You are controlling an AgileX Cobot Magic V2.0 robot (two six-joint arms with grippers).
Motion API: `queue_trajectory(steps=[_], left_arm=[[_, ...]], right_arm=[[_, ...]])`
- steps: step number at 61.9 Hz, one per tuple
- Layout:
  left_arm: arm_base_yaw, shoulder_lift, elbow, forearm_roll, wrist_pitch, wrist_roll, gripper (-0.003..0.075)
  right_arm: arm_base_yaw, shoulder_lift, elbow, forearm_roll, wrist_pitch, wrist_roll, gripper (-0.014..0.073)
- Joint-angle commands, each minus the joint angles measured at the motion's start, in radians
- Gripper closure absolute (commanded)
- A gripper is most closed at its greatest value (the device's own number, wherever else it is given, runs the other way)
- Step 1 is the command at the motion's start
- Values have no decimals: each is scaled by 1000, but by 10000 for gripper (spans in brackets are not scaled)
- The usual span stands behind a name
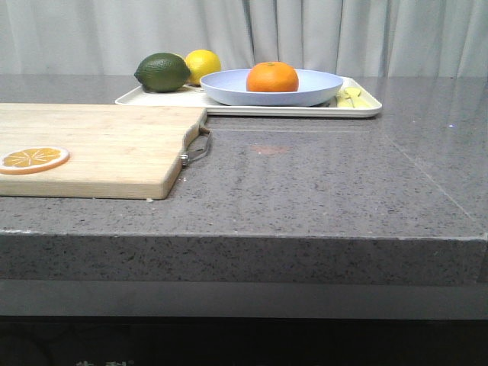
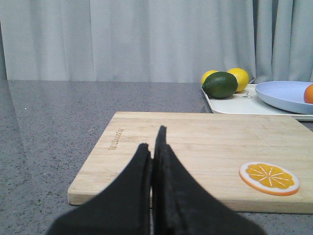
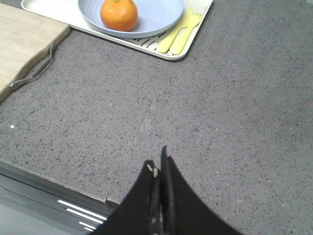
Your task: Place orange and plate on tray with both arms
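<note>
Orange [image 1: 272, 77] in plate [image 1: 229, 85], plate on tray [image 1: 366, 108]

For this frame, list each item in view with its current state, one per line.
Orange: in the plate.
Plate: on the tray, upright.
Tray: on the counter, loaded.
Lime: on the tray.
Lemons: on the tray, behind the lime.
Yellow cutlery: on the tray beside the plate.
Orange slice: flat on the cutting board.
Left gripper: shut, empty.
Right gripper: shut, empty.
</note>
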Motion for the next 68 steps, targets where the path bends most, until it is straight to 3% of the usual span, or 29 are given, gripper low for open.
queue_trajectory(steps=[1,8,23,36,48,68], left_arm=[[3,-21,4,-13,-76,-8,738],[3,-21,4,-13,-76,-8,738],[3,-21,4,-13,-76,-8,738],[3,-21,4,-13,-76,-8,738],[3,-21,4,-13,-76,-8,738],[3,-20,4,-13,-76,-8,738]], right_arm=[[-2,-20,-1,-2,-75,-9,664],[-9,-97,86,-36,-150,-9,664],[-82,-347,478,-37,-568,-9,664],[-104,-542,797,-35,-830,-9,664],[-104,-622,934,-35,-940,-9,664],[-105,-628,934,-35,-930,-9,664]])
